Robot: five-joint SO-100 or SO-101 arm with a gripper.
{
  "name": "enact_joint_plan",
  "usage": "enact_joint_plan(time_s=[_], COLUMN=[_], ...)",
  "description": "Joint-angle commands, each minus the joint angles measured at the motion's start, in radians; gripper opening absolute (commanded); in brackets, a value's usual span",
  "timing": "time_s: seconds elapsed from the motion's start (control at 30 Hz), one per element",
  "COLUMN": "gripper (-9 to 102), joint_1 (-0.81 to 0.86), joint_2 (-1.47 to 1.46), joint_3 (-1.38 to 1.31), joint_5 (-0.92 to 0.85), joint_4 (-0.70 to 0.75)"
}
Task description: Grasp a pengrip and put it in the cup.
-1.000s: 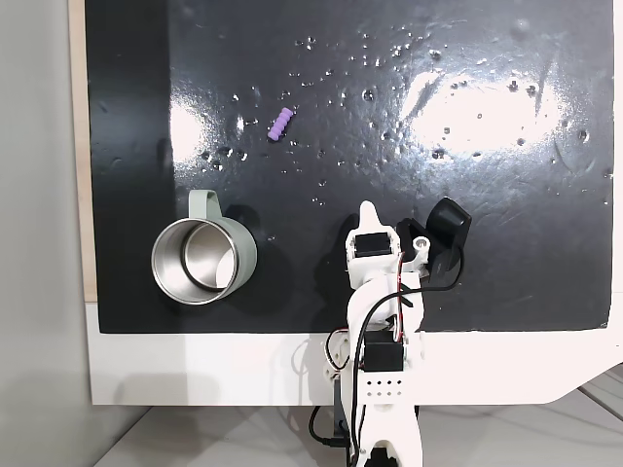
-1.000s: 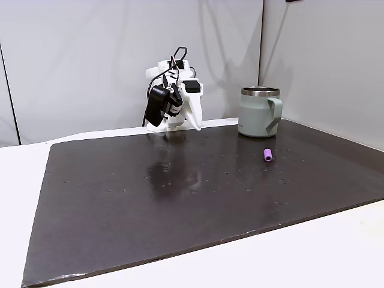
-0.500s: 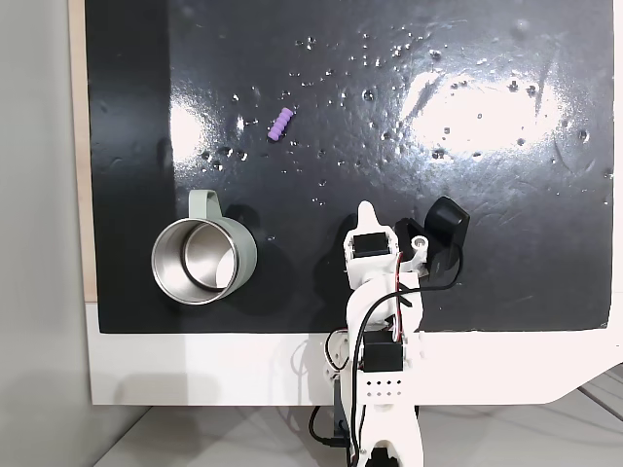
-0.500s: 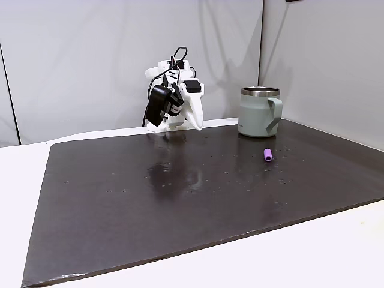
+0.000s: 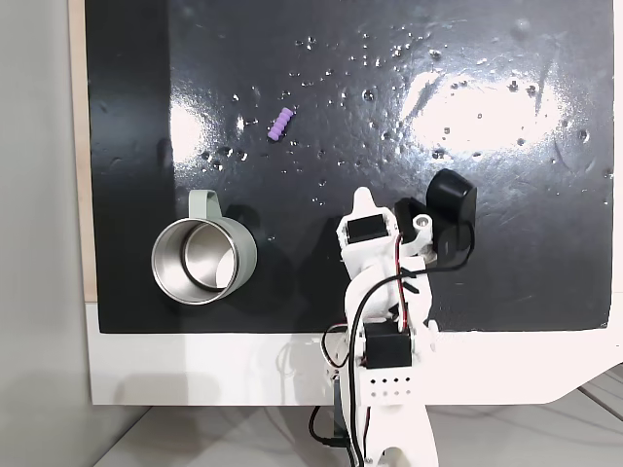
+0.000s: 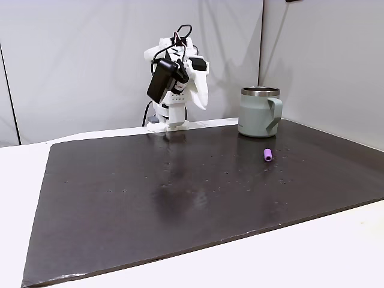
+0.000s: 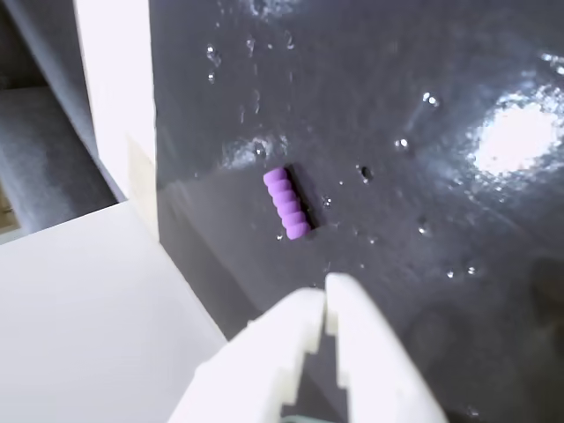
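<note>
The pengrip (image 5: 280, 124) is a tiny purple ribbed cylinder lying on the black mat, well beyond the cup's handle in a fixed view from above. The side fixed view shows the pengrip (image 6: 267, 155) a little in front of the cup (image 6: 259, 112). The cup (image 5: 202, 259) is a sage-green mug with a steel inside, standing upright near the mat's near left edge. My gripper (image 5: 361, 197) is shut and empty, raised above the mat near the arm's base (image 6: 203, 105). In the wrist view the shut fingertips (image 7: 322, 298) point toward the pengrip (image 7: 287, 204), with a gap of mat between.
The glossy black mat (image 5: 467, 175) has small droplets and bright glare patches. A white table border (image 5: 195, 365) runs along the arm's side, and a pale wall strip (image 7: 115, 97) shows beside the mat. Grey walls (image 6: 90, 54) stand behind the arm.
The arm has lifted from its folded pose; the gripper rose higher above the mat and moved slightly forward. Pengrip and cup have not moved.
</note>
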Motion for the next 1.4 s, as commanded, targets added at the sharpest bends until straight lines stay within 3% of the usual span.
enact_joint_plan(time_s=[0.0, 0.33, 0.63, 1.37], gripper=[0, 6, 22, 25], joint_1=[-0.002, -0.032, -0.101, -0.236], joint_2=[-0.284, -0.753, -1.019, -1.422], joint_3=[-0.268, -0.663, -0.873, -1.104], joint_5=[-0.023, -0.026, -0.043, -0.173], joint_4=[-0.037, -0.04, 0.038, 0.0])
